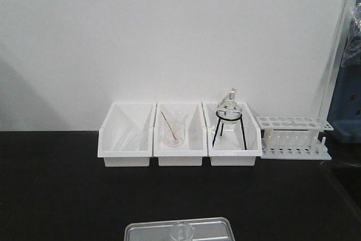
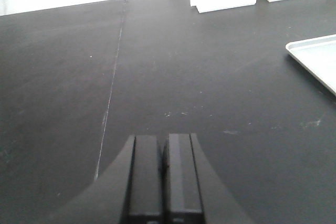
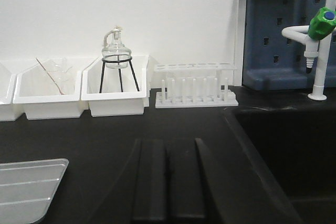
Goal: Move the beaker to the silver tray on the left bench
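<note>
The small clear beaker (image 1: 182, 231) stands upright inside the silver tray (image 1: 214, 227) at the bottom edge of the front view, on the black bench top (image 1: 56, 184). A corner of the tray also shows in the left wrist view (image 2: 315, 59) and in the right wrist view (image 3: 26, 182); the beaker is out of frame in both. My left gripper (image 2: 164, 140) is shut and empty above bare worktop, left of the tray. My right gripper (image 3: 167, 142) is shut and empty, right of the tray. Neither gripper appears in the front view.
Three white bins (image 1: 127, 134) line the back wall. The middle one holds a larger beaker with a pinkish rod (image 1: 174, 131), the right one a flask on a black tripod (image 1: 228, 117). A white test-tube rack (image 1: 293, 136) stands beside them. A black sink (image 3: 289, 150) and tap (image 3: 320, 51) lie to the right.
</note>
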`<state>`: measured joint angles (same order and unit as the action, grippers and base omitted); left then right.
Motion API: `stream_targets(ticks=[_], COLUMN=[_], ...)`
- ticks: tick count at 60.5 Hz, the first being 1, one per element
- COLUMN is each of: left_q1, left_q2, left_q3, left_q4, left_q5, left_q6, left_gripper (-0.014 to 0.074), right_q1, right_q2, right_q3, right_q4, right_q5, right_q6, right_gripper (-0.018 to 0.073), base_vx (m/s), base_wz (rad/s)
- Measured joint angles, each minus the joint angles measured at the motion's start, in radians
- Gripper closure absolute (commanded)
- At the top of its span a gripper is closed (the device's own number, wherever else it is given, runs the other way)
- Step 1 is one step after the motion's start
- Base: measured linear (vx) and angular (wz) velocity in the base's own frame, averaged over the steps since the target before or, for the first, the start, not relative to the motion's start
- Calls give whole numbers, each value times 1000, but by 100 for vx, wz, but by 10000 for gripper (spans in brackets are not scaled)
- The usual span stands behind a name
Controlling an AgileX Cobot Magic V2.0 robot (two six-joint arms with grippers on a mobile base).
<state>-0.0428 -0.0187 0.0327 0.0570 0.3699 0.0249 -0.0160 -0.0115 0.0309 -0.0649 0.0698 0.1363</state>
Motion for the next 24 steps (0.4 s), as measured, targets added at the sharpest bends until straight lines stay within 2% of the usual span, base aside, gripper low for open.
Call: stream_targets(ticks=[24], left_q1=[0], left_q2=[0], left_q3=[0], left_q4=[0], left_q5=[0], left_q6=[0], left_gripper=[595], right_q1=[0], right_q2=[0], right_q3=[0], right_q4=[0], right_q5=[2], right_q6=[0], right_gripper=[570], base_vx=[0], base_wz=[0])
